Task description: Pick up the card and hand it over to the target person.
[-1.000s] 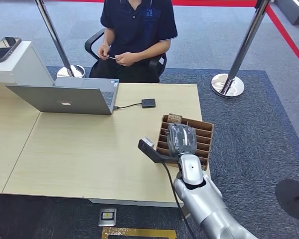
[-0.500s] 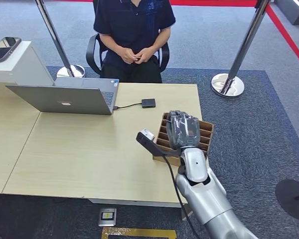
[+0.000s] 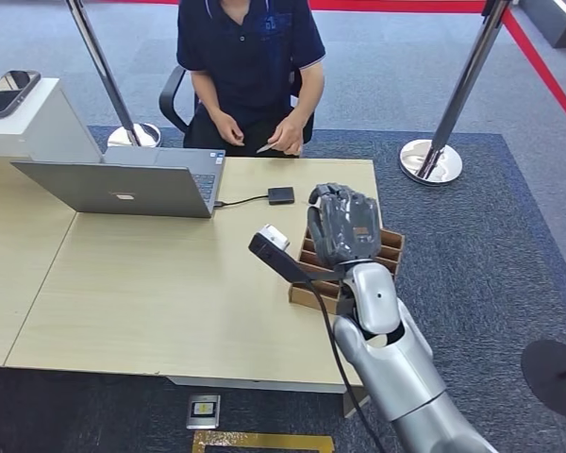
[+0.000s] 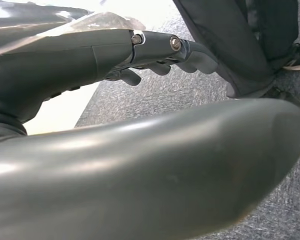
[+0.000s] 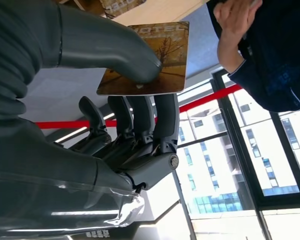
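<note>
Grey-blue carpet covers the room, with a darker mat under the desk area, and red tape runs along the floor behind two chrome posts. A long pale wooden table takes up most of the near space, with a white unit at its far left carrying a phone. Behind the table a person in a dark polo sits in a black chair, both hands low at the table's far edge. An open laptop faces them, its cable leading to a small black box. Near the right end sits a brown slotted card rack. The right hand is raised above that rack, and from the wrist the card, brown with a photo print, is seen pinched between the thumb and fingers. The left hand hangs over carpet, fingers loosely spread, holding nothing.
</note>
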